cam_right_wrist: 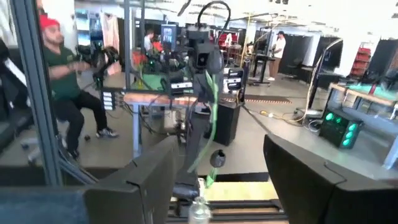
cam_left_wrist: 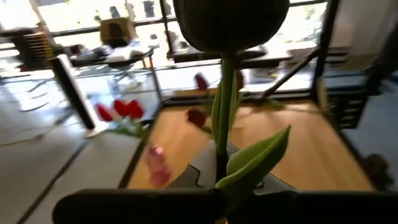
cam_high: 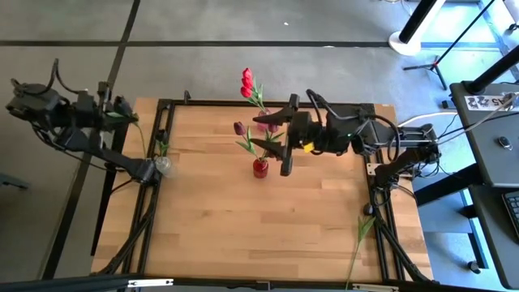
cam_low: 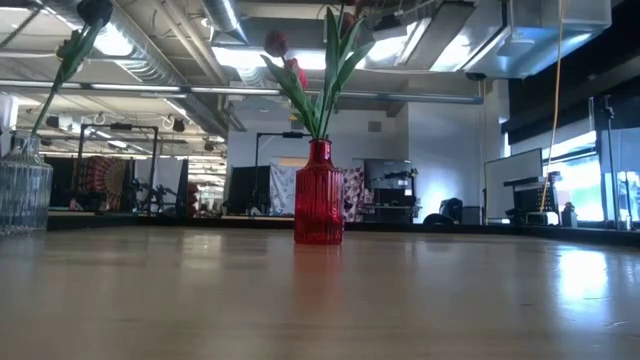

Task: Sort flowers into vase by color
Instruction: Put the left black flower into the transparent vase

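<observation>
Black tulip fills the left wrist view, stem pinched in the left gripper, which hangs off the table's left edge at about 10 o'clock, above the clear vase on that edge. Right gripper hovers just right of the red vase near table center, fingers spread wide, holding nothing. Red vase carries maroon tulips, with red tulips leaning toward 12 o'clock behind it. 1 loose stem lies at 5 o'clock by the table's right edge; its head can't be seen.
</observation>
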`<state>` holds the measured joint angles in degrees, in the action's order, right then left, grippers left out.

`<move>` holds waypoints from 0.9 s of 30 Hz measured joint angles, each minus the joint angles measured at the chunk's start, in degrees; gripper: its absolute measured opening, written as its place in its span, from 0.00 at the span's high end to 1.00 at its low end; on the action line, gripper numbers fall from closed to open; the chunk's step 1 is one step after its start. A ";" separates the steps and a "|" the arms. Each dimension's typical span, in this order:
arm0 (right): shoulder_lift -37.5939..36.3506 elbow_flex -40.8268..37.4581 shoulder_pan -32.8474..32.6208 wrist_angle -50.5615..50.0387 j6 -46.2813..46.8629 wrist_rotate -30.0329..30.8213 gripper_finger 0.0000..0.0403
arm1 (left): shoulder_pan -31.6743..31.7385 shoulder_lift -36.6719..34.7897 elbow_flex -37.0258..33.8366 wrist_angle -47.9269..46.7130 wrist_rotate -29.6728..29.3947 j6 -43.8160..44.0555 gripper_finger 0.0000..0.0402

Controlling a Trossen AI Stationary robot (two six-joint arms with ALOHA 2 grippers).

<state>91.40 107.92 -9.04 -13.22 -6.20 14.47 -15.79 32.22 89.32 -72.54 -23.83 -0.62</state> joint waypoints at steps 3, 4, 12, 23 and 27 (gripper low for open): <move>0.40 0.00 0.00 0.14 4.28 0.65 0.41 | 0.00 -2.68 -1.83 -0.52 -3.54 -0.04 1.00; 0.76 0.00 0.00 0.20 4.69 1.23 0.41 | 0.00 -3.71 -2.99 -0.40 -4.69 -0.02 1.00; 2.60 -0.02 0.04 1.61 4.53 2.89 0.41 | 0.02 -10.26 -16.80 2.63 -16.50 3.22 1.00; 3.84 0.00 0.04 2.56 0.85 2.91 0.41 | 0.02 -11.59 -24.75 3.74 -28.43 16.95 1.00; 3.82 0.00 0.04 2.68 -1.71 2.91 0.41 | 0.02 -11.58 -25.74 1.25 -29.17 20.66 1.00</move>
<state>95.22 107.92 -8.99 -10.55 -7.91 17.38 -15.77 20.64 63.57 -71.29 -52.99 20.05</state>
